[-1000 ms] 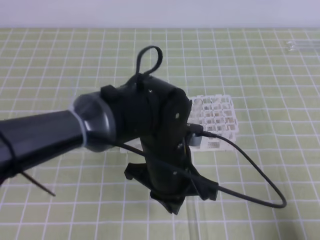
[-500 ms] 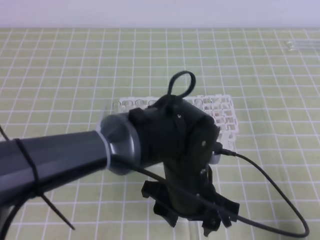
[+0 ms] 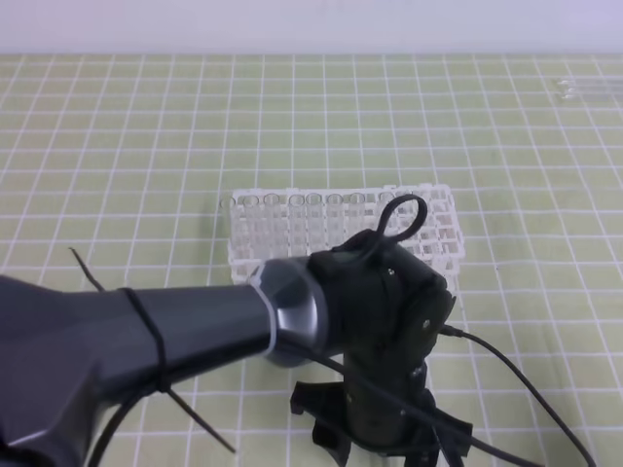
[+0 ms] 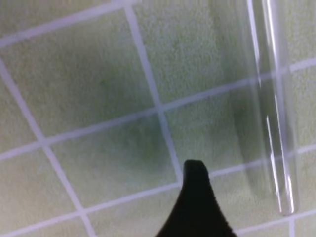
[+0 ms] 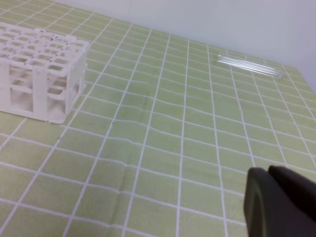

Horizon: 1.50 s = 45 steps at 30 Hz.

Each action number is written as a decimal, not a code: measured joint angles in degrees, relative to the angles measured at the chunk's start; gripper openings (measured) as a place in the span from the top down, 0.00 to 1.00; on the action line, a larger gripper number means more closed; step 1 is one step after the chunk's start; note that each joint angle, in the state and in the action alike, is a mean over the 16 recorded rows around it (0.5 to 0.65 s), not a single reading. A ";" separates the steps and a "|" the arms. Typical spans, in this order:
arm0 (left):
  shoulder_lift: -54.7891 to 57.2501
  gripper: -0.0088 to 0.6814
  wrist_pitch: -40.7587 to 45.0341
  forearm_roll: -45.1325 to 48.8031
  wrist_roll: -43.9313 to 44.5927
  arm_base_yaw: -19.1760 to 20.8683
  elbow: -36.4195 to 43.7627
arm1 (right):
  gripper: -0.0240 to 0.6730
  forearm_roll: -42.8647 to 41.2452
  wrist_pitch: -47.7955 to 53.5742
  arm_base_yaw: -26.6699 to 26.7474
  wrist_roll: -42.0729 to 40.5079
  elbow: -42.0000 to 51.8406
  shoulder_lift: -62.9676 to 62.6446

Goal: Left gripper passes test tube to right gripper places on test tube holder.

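In the left wrist view a clear test tube [image 4: 270, 98] lies on the green grid mat, its rounded end [image 4: 286, 210] toward the bottom right. A single black fingertip [image 4: 196, 174] of my left gripper shows just left of the tube, not touching it, with no second finger against it. From above, my left gripper [image 3: 389, 449] hangs low over the mat's near edge and hides the tube. The white test tube holder [image 3: 292, 222] stands behind the wrist [image 5: 39, 69]. My right gripper [image 5: 269, 174] is shut and empty at the bottom right of its own view.
Spare clear tubes [image 3: 589, 89] lie at the far right corner of the mat [image 5: 249, 66]. A black cable [image 3: 526, 375] loops right from the left wrist. The thick dark-grey left arm [image 3: 127, 350] covers the near left of the mat.
The left arm has swung right and toward the near edge, lowering its gripper to the mat and uncovering the holder's left half. The right gripper has stayed put.
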 joint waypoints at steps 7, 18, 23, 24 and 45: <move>0.70 0.43 -1.55 -0.32 -1.03 -0.15 -0.05 | 0.99 0.00 0.00 0.00 0.00 0.00 0.00; 1.43 0.55 -1.90 -0.33 -1.52 -0.30 -0.04 | 0.99 0.00 0.00 0.00 0.00 0.00 0.00; 2.12 0.57 -1.58 -0.16 -1.48 -0.36 -0.08 | 0.99 0.00 0.00 0.00 0.00 0.00 0.00; 2.32 0.57 -1.53 -0.13 -1.48 -0.37 -0.10 | 0.99 0.00 0.00 0.00 0.00 0.00 0.00; -5.41 0.95 -3.34 12.63 -1.68 -2.99 -0.04 | 0.99 0.00 0.00 0.00 0.00 0.00 0.00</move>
